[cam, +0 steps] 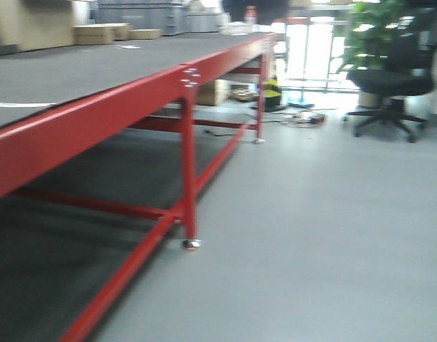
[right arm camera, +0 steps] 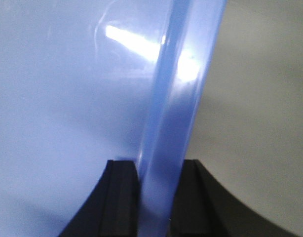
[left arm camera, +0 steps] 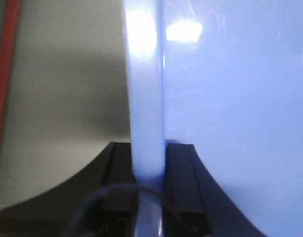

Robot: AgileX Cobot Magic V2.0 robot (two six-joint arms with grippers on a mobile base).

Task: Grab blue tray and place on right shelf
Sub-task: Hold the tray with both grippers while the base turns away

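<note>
The blue tray (left arm camera: 230,108) fills most of the left wrist view; my left gripper (left arm camera: 147,173) is shut on its left rim, one black finger on each side of the rim. In the right wrist view the same glossy light-blue tray (right arm camera: 67,98) fills the left side, and my right gripper (right arm camera: 157,182) is shut on its right rim. The tray hangs over grey floor. Neither the tray nor the grippers show in the front view. The right shelf is out of view.
The front view is blurred. A long red-framed table (cam: 190,78) with a dark mat runs along the left, with cardboard boxes (cam: 104,32) at its far end. A black office chair (cam: 389,85) and a plant (cam: 368,28) stand at the right over grey floor (cam: 311,228).
</note>
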